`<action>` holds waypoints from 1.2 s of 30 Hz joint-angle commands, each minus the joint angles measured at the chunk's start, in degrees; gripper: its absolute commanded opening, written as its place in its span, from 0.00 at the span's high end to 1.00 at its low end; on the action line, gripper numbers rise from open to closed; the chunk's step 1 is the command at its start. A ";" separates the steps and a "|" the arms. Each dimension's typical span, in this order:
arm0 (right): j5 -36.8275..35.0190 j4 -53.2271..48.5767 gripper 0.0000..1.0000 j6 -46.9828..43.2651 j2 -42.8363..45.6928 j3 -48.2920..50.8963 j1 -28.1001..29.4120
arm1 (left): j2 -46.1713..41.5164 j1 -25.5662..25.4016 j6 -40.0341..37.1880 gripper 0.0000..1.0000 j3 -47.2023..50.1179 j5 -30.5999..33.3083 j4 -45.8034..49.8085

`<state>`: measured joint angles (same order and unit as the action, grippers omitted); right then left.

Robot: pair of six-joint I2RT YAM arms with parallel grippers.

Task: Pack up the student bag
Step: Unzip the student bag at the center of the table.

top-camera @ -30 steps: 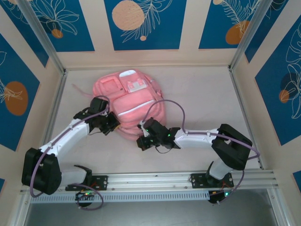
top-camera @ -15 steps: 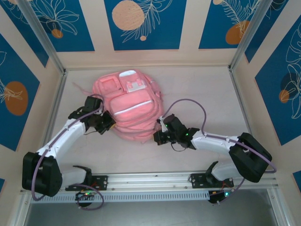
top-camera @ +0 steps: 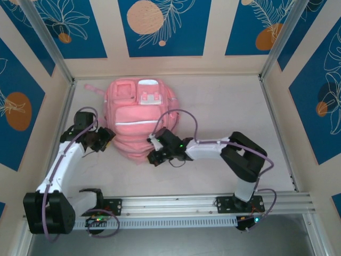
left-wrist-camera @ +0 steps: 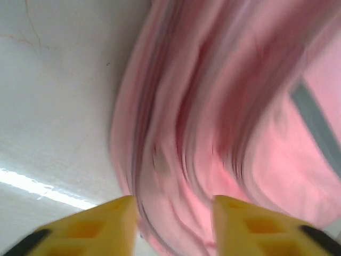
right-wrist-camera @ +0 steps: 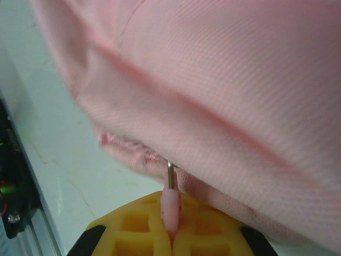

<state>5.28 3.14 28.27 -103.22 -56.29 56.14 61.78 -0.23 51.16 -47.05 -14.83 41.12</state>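
The student bag (top-camera: pixel 139 114), a large soft pink backpack, lies flat on the table with its front pockets up. My left gripper (top-camera: pixel 104 140) sits just off the bag's left side. In the left wrist view its yellow fingertips (left-wrist-camera: pixel 109 224) stand apart, with blurred pink bag fabric (left-wrist-camera: pixel 224 106) beyond the gap and nothing between them. My right gripper (top-camera: pixel 153 155) is at the bag's near edge. In the right wrist view it (right-wrist-camera: pixel 171 226) is shut on a pink zipper pull (right-wrist-camera: pixel 171 205) that hangs from the seam of the bag (right-wrist-camera: pixel 213 64).
The pale table (top-camera: pixel 229 112) stretches bare to the right of the bag. A metal rail (top-camera: pixel 176 205) with both arm bases runs along the near edge. Aluminium posts (top-camera: pixel 64 112) and patterned walls close in the left, right and far sides.
The left gripper has opened and drawn back to the left, off the bag. The right gripper swung right, then left along the near edge, still pinching the zipper pull. The bag shifted left and turned.
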 commanded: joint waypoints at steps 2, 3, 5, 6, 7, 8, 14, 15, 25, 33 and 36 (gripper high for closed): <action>3.37 0.30 1.00 -0.84 -4.86 -5.92 1.75 | -4.19 -1.15 1.44 0.41 2.33 -1.80 3.23; 3.67 0.45 1.00 -0.48 -5.31 -6.62 1.86 | -4.82 -1.69 1.62 0.37 2.60 -1.49 3.52; 4.29 0.84 1.00 0.37 -5.96 -7.64 2.02 | -5.60 -3.05 2.27 0.34 3.67 -0.65 3.47; 4.43 1.12 1.00 0.62 -6.11 -7.77 2.10 | -5.62 -3.43 2.76 0.34 4.32 -0.68 3.23; 4.51 1.34 1.00 1.06 -6.18 -7.91 2.09 | -5.33 -3.85 3.50 0.33 5.10 -1.02 2.77; 4.48 1.63 1.00 1.38 -6.25 -7.96 2.22 | -4.95 -4.27 4.22 0.33 5.87 -1.33 2.08; 4.35 1.96 1.00 2.06 -6.37 -8.04 2.48 | -1.40 -6.92 5.97 0.35 7.16 -0.64 -2.71; 4.14 1.70 1.00 1.98 -6.24 -8.04 2.57 | -0.50 -6.95 5.79 0.36 6.70 -0.59 -3.57; 0.91 0.16 1.00 1.11 -3.03 -4.94 2.83 | 7.63 -6.91 5.38 0.69 5.08 0.28 -8.98; -2.26 -3.37 1.00 -0.84 -0.31 -1.67 1.93 | 5.63 -6.75 3.39 1.00 2.11 3.32 -5.00; -2.81 -3.52 1.00 -1.37 1.35 0.56 1.06 | 4.07 -6.34 2.80 1.00 1.54 4.19 -3.63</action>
<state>4.03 3.05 28.40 -104.31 -58.24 58.13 68.23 -6.90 55.77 -42.92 -14.59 35.66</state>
